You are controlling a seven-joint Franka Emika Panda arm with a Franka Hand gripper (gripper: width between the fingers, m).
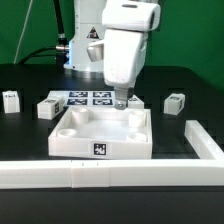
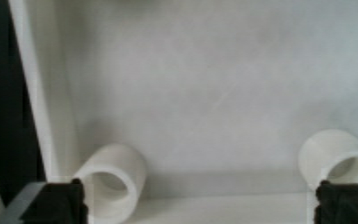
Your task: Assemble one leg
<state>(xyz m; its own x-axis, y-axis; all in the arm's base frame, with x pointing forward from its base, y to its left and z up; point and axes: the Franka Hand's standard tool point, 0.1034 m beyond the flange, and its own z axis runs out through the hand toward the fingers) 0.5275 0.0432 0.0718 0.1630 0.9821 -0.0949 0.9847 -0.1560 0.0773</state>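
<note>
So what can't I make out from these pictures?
Jaws: exterior view, gap too small to judge; wrist view, tips cut off by the frame edge.
Legs: wrist view shows only part of one, at the lower left edge.
Marker board: exterior view, partly hidden by the arm.

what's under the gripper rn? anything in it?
The gripper is open over the white panel. Wrist view shows bare panel with two round sockets, nothing between the jaws. In the exterior view the arm covers the table right behind it.
</note>
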